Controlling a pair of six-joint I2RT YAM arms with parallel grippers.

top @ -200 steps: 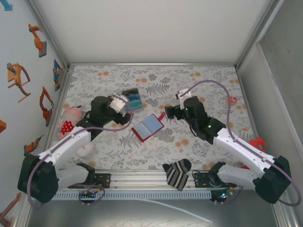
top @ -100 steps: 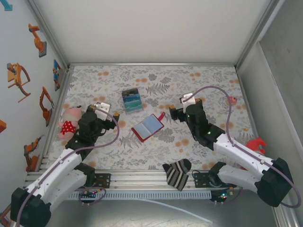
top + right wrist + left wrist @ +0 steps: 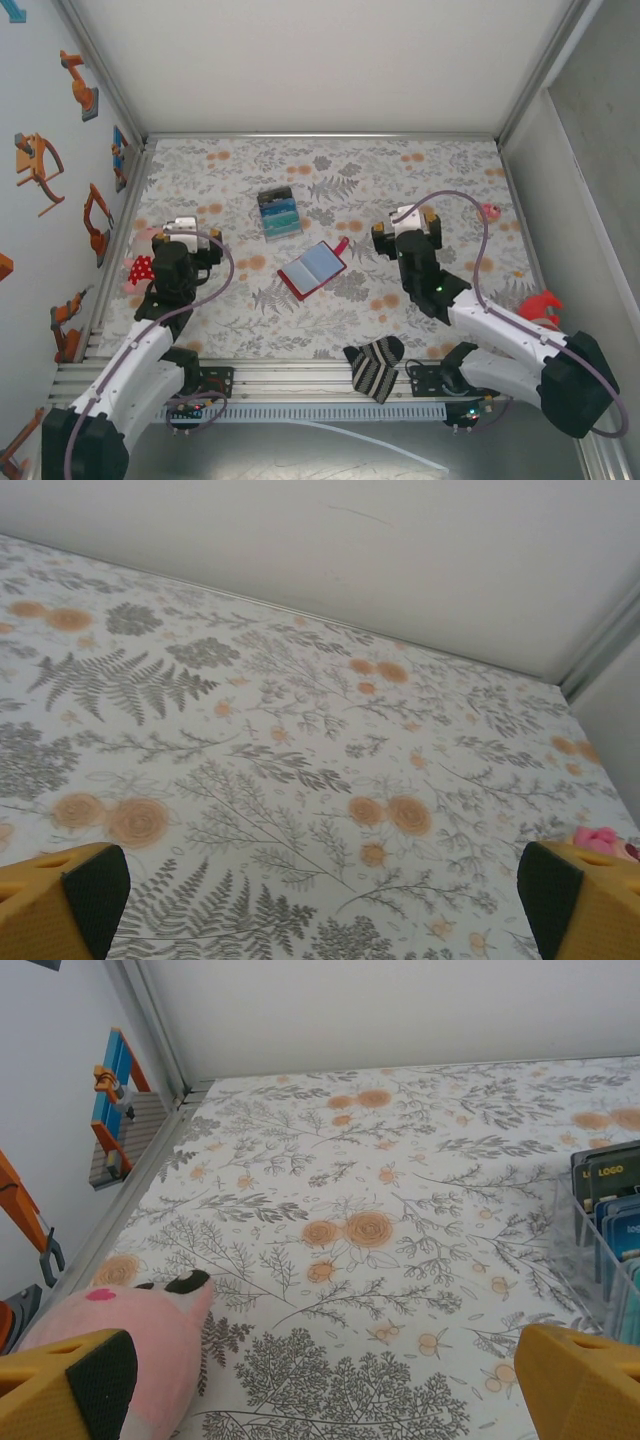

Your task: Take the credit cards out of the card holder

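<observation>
The small red folding card holder [image 3: 313, 268] is lying open and flat near the middle of the bench [image 3: 420, 170], which is wearing a grey-and-orange floral cover, and its blue-grey inside is facing up with the short red tab sticking out at its far right corner. Whether any card is sitting in its slots I cannot tell from here. Beyond the card holder and a little to its left, well apart from it, a stack of thin teal and light blue credit cards [image 3: 278, 213] is standing on edge in a clear plastic rack [image 3: 590, 1260], with a couple of dark cards at the far end. The left gripper [image 3: 325, 1385] is hanging well above the bench far to the left of the card holder, its yellow jaws spread wide with nothing between them, and a soft pink plush toy [image 3: 130, 1340] with a red spotted patch is lying just beside its left jaw. The right gripper [image 3: 320, 900] is hovering to the right of the card holder, near it but not touching, and its jaws are gaping wide and empty too. A black-and-white striped sock [image 3: 375, 365] is lying nearer than the card holder, at the bench's front edge, and a small pink figure [image 3: 490, 211] is sitting far off to the right.
</observation>
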